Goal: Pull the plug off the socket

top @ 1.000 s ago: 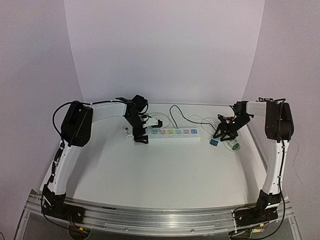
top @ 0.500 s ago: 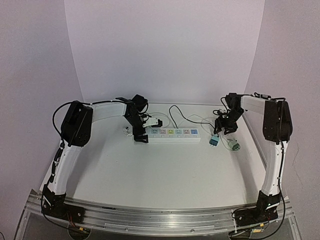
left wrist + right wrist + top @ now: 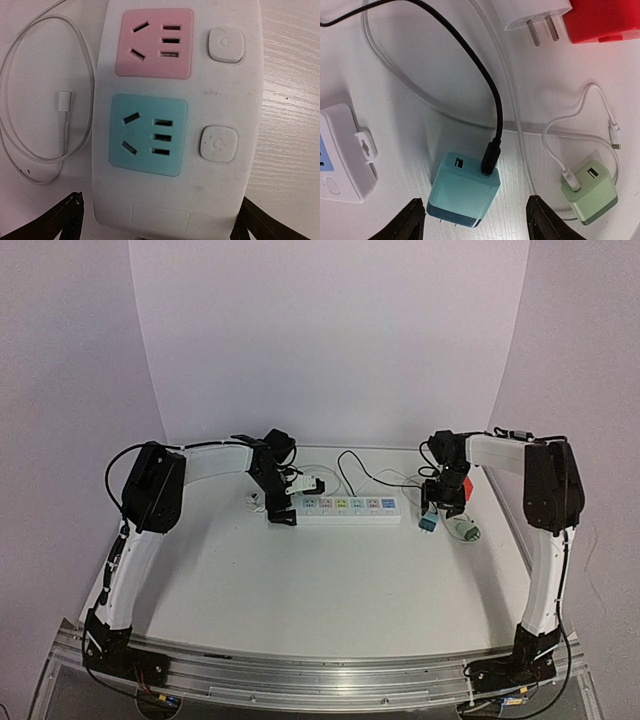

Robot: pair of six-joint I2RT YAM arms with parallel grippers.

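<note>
The socket (image 3: 345, 508) is a long white power strip lying mid-table; all its outlets that show are empty. My left gripper (image 3: 282, 512) straddles its left end. In the left wrist view the strip (image 3: 180, 100) fills the gap between my jaws (image 3: 161, 200), which stand open at its sides. The teal plug (image 3: 427, 526), with a black cable in it, lies on the table just right of the strip. In the right wrist view the plug (image 3: 464, 190) lies prongs out, between the open jaws of my right gripper (image 3: 476, 202), untouched. The strip's end (image 3: 340, 150) is at the left.
A green charger (image 3: 590, 192) with a white cable lies right of the teal plug. A white plug (image 3: 535, 12) and a red block (image 3: 605, 17) lie further back. A loose white cable (image 3: 65, 100) loops beside the strip's left end.
My right gripper has turned above the teal plug. The plug stays on the table. The left arm and the strip have not moved.
</note>
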